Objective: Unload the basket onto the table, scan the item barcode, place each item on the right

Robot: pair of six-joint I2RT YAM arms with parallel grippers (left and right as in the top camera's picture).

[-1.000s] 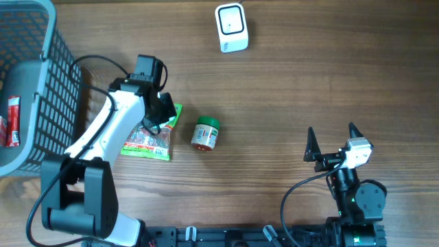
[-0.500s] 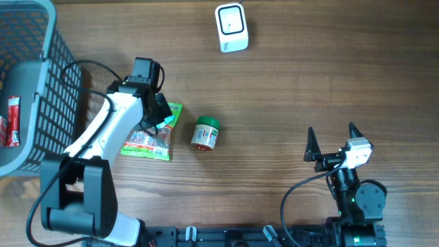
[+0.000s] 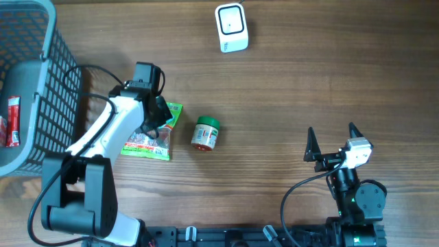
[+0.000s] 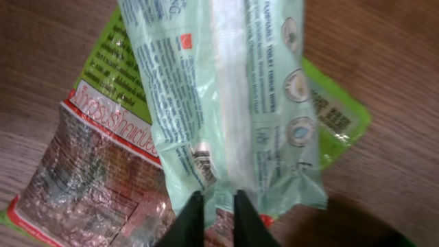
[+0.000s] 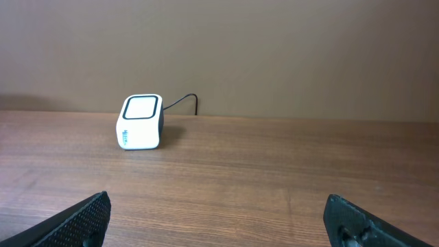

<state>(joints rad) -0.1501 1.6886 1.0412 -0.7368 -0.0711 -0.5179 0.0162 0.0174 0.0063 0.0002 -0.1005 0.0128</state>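
Left gripper empty, starting to open above packet (image 4: 226,103) edge, nudged slightly since a second ago; bag (image 4: 89,178) just under fingers (image 4: 193,223). Right gripper (image 3: 334,143) spread, idle. Not yet grasped: grip, then carry to scanner (image 3: 231,27) next.

Qty check, table: scanner (image 3: 231,27) x1, far centre. Basket (image 3: 62,68) x1, far left; red item (image 3: 14,122) x1 inside. Green-lid jar (image 3: 204,133) x1, centre. Flat pkts x2, left of jar: snack pkt (image 4: 89,178), pale-green pkt (image 4: 233,103). Grippers x2: left gripper (image 4: 214,202), right gripper (image 3: 331,134).
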